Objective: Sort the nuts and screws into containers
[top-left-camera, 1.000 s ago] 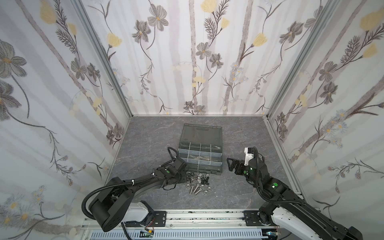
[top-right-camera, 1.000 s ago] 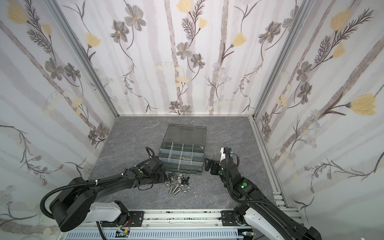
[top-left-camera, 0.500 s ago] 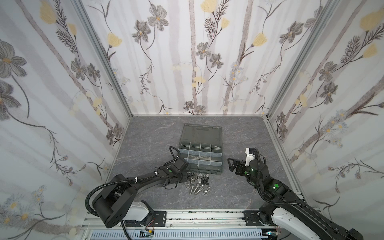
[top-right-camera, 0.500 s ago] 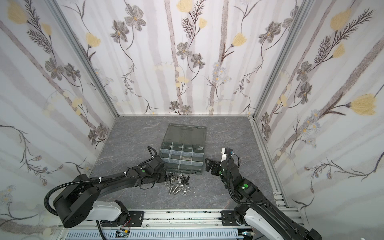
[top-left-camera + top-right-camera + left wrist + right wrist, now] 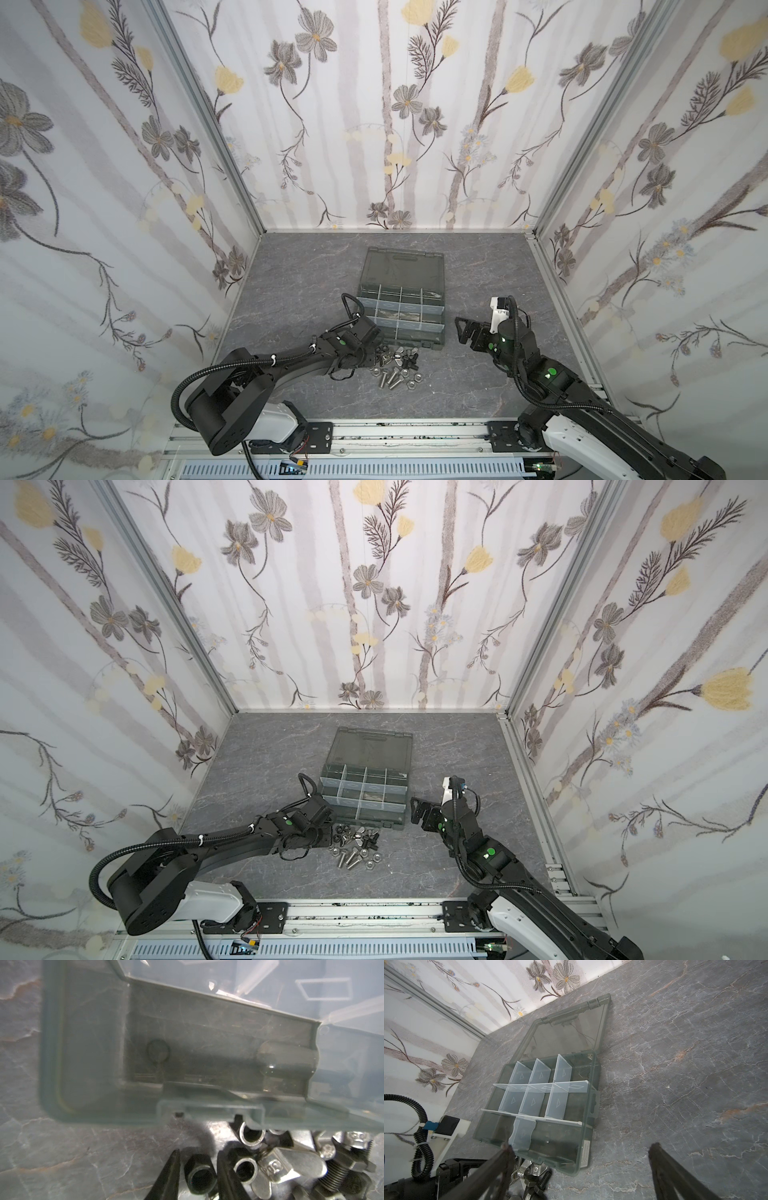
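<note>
- grey marbled tabletop (image 5: 299, 282), shut in on three sides by floral-papered walls (image 5: 374, 124); metal rail (image 5: 395, 432) along the front edge.
- open case (image 5: 432, 334) at mid-tabletop, smoky lid (image 5: 405, 266) laid back flat toward the far edge, pale dividers (image 5: 537, 1086) splitting the base into compartments (image 5: 529, 1105).
- screws (image 5: 390, 377) and nuts (image 5: 417, 376) heaped loose on the tabletop, right against the case's front wall, between it and the front edge.
- left gripper (image 5: 199, 1159) low at the heap's left end, narrow, one finger on either side of a black nut (image 5: 200, 1178); cannot tell whether actually pinched.
- right gripper (image 5: 460, 331) spread wide, holding nothing, off the case's right side and apart from it.
- against a second ago: left gripper a touch nearer the heap; right gripper, case and heap where they were.
</note>
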Motion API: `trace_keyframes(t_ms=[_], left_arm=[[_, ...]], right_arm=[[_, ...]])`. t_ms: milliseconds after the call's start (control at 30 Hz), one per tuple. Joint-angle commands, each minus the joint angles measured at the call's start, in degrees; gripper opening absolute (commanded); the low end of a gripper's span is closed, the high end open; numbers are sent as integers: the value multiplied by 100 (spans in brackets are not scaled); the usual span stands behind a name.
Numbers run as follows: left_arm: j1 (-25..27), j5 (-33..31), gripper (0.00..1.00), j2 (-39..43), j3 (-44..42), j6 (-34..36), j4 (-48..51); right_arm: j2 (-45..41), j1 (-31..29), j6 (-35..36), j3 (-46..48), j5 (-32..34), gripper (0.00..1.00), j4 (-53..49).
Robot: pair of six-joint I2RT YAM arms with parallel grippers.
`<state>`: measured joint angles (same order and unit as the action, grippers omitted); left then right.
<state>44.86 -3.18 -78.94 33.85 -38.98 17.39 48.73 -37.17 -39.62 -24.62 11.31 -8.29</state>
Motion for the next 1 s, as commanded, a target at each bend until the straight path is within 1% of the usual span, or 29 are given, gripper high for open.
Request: trace_keyframes(t_ms=[0,100,200,367,500,600,767,967], left_arm=[[31,19,33,-34,-10,13,665],[57,-20,33,-25,-18,5,694],[60,-12,29,-52,-1,13,705],[94,-25,28,-2,-20,1,731],[102,-42,22,44,-15,-4,731],[102,-34,21,105,49,-4,735],[102,9,21,227,311,22,749],[84,72,20,300,878,138,790]], right_arm=[[-17,-2,-73,1,122,100,13],[-20,-2,-73,7,140,100,10],[-17,-1,-73,4,145,100,13],[-30,-2,-73,-8,147,100,-23],[-48,-5,-92,-2,161,100,-19],[-54,-7,-102,-6,144,100,-23],[-104,-6,-99,-27,160,100,-60],[-162,-5,-110,-58,178,100,-123]])
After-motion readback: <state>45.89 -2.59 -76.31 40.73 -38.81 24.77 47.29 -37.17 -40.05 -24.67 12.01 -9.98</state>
